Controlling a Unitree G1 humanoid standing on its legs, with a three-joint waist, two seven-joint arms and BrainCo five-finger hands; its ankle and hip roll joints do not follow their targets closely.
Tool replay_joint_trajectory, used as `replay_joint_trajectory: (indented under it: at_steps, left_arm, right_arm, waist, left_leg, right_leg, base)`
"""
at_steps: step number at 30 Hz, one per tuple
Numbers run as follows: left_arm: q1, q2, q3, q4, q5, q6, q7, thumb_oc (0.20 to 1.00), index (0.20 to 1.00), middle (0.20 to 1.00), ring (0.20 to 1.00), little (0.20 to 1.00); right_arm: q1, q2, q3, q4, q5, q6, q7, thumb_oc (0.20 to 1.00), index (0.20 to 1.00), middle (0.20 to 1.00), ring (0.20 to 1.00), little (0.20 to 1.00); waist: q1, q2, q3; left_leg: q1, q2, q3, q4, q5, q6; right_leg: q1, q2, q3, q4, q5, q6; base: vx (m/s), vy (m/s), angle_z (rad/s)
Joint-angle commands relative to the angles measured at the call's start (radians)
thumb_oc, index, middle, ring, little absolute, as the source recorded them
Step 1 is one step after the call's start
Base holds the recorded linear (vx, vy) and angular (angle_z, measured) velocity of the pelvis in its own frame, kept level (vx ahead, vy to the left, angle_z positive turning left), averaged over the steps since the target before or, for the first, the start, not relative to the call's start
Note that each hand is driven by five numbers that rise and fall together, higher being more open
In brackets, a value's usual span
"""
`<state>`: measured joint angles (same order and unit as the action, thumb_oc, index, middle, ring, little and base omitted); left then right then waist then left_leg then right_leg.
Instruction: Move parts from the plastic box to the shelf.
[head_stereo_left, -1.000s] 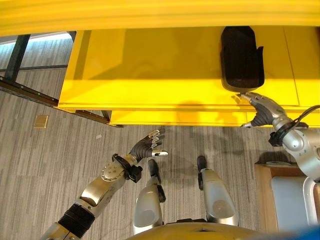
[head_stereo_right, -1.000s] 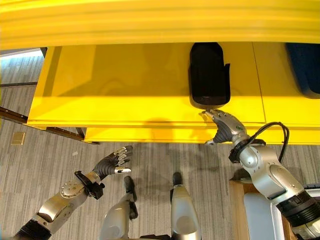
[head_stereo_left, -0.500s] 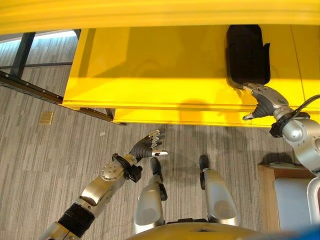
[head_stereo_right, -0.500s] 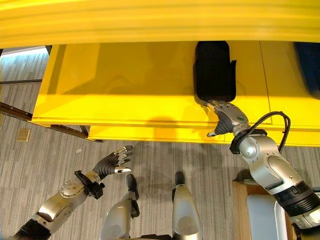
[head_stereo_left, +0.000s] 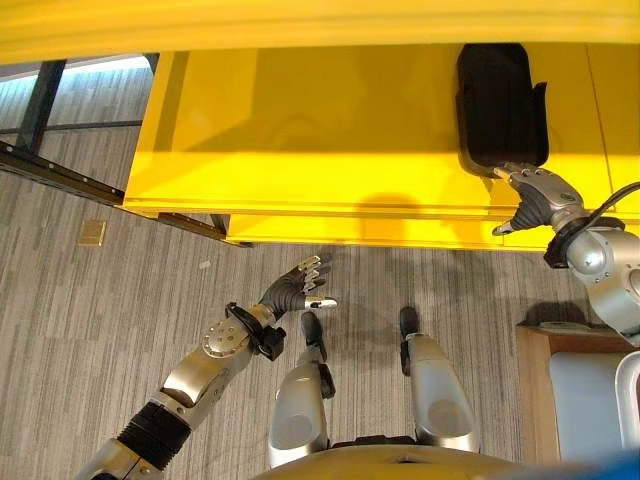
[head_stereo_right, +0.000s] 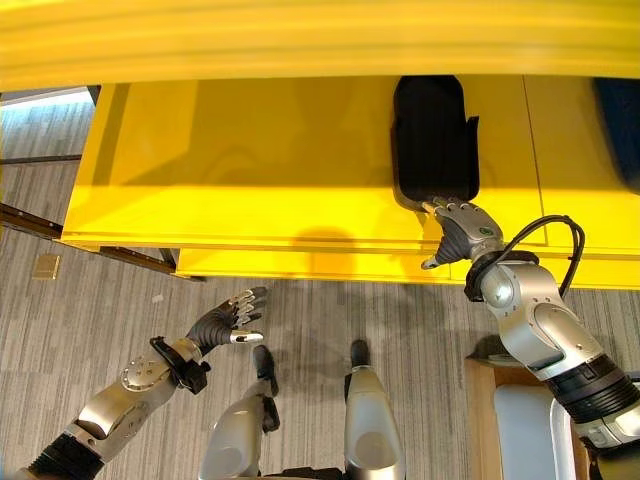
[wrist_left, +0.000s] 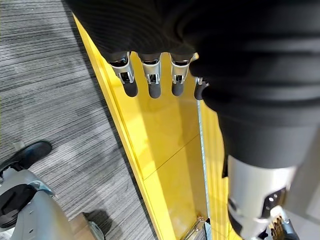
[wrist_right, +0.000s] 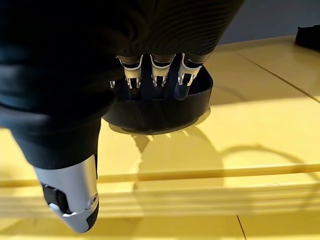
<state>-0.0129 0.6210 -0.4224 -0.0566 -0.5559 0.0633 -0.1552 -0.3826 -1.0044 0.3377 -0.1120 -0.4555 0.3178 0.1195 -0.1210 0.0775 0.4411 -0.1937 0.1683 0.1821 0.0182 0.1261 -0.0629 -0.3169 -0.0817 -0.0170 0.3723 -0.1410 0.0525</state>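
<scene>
One black part lies on the yellow shelf, its near rim just under the straight, relaxed fingertips of the right hand, whose thumb hangs apart. The right wrist view shows those fingers touching the part's rim, which the head views cannot settle. The left hand hovers open over the grey floor, grasping nothing, well apart from the part.

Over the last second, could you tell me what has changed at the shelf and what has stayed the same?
The right hand has moved forward to the black part on the yellow shelf, its straight fingers against the part's near rim, while the part has stayed in place. The camera has also shifted a little. The left hand stays open and idle, high above the floor, holding nothing.
</scene>
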Motion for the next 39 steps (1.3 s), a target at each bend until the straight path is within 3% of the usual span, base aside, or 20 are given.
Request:
replay_joint_trajectory:
  at_steps: [1,39]
  left_arm:
    - [0.029,0.046,0.012,-0.062,0.020,-0.020,-0.026,1.000,1.000,1.000,1.000,1.000]
    - [0.007,0.014,0.003,-0.031,0.024,-0.029,-0.029,1.000,1.000,1.000,1.000,1.000]
  right_arm:
    - [-0.064,0.040,0.007,0.013,-0.010,0.018,-0.040,1.000,1.000,1.000,1.000,1.000]
    - [-0.226,0.094,-0.038,0.146,-0.023,0.027,-0.145,1.000,1.000,1.000,1.000,1.000]
  waist:
    - [-0.011,-0.040,-0.014]
    - [-0.013,-0.003,0.003]
  left_leg:
    - [0.014,0.006,0.045,0.132,-0.160,0.000]
    - [0.008,-0.003,0.045,0.143,-0.165,0.001]
  right_leg:
    - [0.112,-0.012,-0.050,-0.113,-0.013,0.000]
    - [0.078,-0.026,-0.037,-0.087,-0.008,-0.001]
  base:
    - [0.00,0.000,0.00]
    - [0.00,0.000,0.00]
